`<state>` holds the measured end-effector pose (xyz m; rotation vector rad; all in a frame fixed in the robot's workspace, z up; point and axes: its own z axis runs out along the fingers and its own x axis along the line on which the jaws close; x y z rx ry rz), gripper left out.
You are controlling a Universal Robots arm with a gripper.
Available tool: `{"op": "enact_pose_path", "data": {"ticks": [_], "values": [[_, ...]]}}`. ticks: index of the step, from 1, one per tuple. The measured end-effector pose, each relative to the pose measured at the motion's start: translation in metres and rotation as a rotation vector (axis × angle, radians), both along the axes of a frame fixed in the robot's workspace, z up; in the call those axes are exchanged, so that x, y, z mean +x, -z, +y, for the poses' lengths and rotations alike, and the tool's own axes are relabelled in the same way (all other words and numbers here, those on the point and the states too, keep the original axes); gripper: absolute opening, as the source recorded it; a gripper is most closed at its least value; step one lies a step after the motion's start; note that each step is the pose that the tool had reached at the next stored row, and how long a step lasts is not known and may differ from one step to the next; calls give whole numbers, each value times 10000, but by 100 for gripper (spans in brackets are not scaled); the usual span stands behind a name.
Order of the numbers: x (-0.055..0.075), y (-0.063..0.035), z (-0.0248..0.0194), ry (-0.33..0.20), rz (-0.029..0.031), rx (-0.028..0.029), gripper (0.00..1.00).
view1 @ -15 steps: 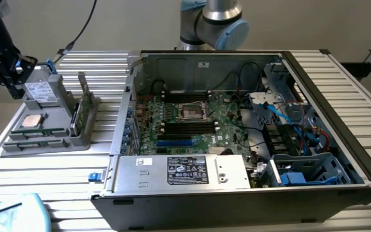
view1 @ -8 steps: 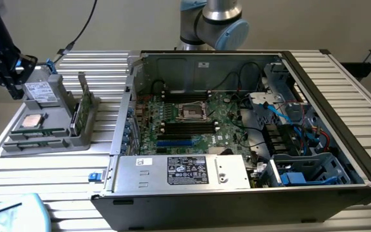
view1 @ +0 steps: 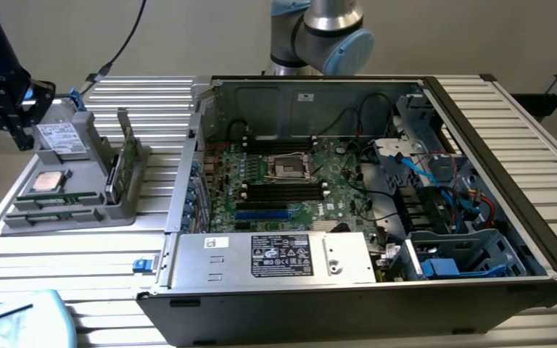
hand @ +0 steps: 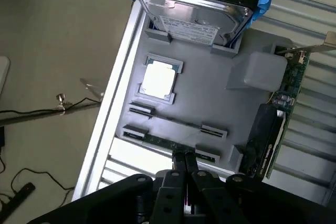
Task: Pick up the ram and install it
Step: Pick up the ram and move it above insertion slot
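The ram lies on edge in the grey parts tray (hand: 210, 98). It is a thin green stick (hand: 160, 141) held between two small brackets, with a second like it (hand: 176, 121) one row further in. In the exterior view these sticks (view1: 59, 197) sit at the near end of the tray (view1: 90, 210), at the exterior view's left. My gripper (view1: 19, 138) hangs above the tray's near end, near the sticks. In the wrist view its black fingers (hand: 184, 156) are pressed together with nothing between them, just short of the nearer stick.
The tray also holds a silver hard drive (hand: 194, 17) in a blue carrier, a square silver processor (hand: 158, 80) and a broader green card (hand: 286, 103) standing on edge. The open computer case (view1: 356, 188) with its motherboard and black memory slots (view1: 283, 191) fills the middle.
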<state>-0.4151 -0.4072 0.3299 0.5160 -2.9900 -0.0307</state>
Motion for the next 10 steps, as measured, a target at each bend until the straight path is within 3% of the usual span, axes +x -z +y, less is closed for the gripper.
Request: {"op": "enact_pose_path", "data": {"ticks": [4,10], "values": [[0,1,0,-731,-3,0,10],[0,3,0,-1823,-158,-8,10]]}}
